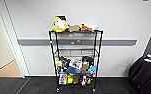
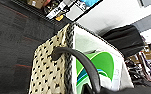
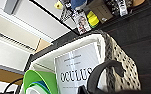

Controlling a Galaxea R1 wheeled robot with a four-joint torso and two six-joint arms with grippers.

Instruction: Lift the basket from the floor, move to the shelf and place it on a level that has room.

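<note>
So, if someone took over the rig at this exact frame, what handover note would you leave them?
Grippers: open or shut cannot be judged; each wrist view looks down on one dark handle of the basket.
Basket: cream, speckled sides; inside, a white box and a green item. Dark carpet lies beside it.
Shelf: straight ahead against the wall; yellow plush on top, lower tiers cluttered, second tier looks free.
Left: placing the basket on that tier.
</note>
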